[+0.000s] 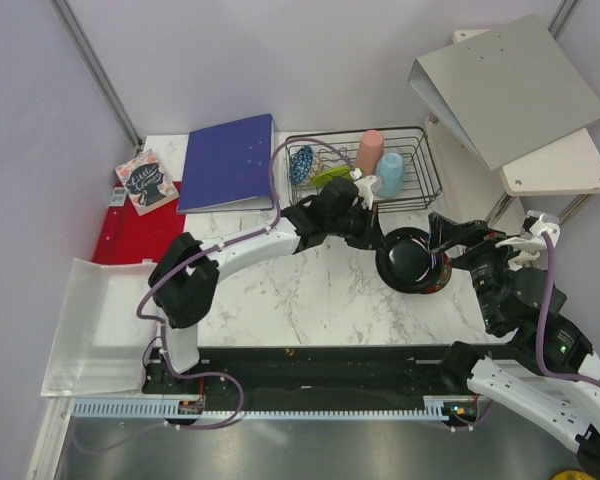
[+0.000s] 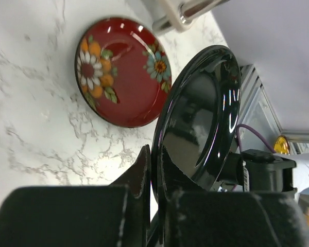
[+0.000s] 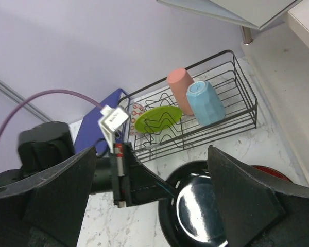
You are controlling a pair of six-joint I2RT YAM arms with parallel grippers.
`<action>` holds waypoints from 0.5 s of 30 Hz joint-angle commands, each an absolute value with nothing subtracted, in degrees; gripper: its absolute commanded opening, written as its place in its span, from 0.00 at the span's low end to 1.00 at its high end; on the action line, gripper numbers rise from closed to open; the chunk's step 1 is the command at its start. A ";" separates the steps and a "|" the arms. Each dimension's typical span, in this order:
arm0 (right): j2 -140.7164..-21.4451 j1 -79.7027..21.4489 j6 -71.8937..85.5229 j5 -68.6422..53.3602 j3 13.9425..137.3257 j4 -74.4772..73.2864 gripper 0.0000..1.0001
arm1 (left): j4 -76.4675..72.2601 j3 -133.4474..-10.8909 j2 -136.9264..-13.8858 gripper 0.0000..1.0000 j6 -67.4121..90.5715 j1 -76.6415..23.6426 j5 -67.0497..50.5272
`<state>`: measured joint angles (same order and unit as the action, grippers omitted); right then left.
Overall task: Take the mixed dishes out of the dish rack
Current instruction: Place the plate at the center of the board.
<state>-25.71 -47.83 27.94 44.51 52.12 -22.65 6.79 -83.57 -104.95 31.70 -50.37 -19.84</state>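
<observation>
pale lilac walls (image 1: 280,60), white marble table (image 1: 310,300)

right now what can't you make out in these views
1. Red floral piece: in the top view, almost all of it is under the black bowl; in the right wrist view, it is behind a right finger. Lid or second bowl, cannot tell.
2. Black bowl's lower edge: in the left wrist view, behind the left fingers; on the table or lifted, unclear.
3. Yellow object: in the top view, cut off by the bottom right corner.

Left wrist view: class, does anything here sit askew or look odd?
Yes: the glossy black bowl is held steeply tilted, pinched at its rim by the left gripper, beside a red floral dish lying flat on the marble table.
</observation>
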 commanded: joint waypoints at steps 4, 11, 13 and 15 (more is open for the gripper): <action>-26.28 -47.81 30.23 44.21 51.07 -26.10 0.95 | 1.06 -87.98 -114.78 0.02 44.64 -50.10 -23.29; -26.28 -47.90 30.76 44.30 49.75 -26.19 0.95 | -4.04 -89.29 -120.58 0.02 51.59 -50.89 -23.03; -26.37 -47.90 31.11 44.03 49.48 -26.19 0.95 | -4.83 -89.73 -121.64 0.02 53.69 -51.15 -22.41; -26.28 -47.81 31.20 43.77 49.13 -26.19 0.95 | -5.62 -90.61 -123.13 0.02 55.45 -51.24 -21.63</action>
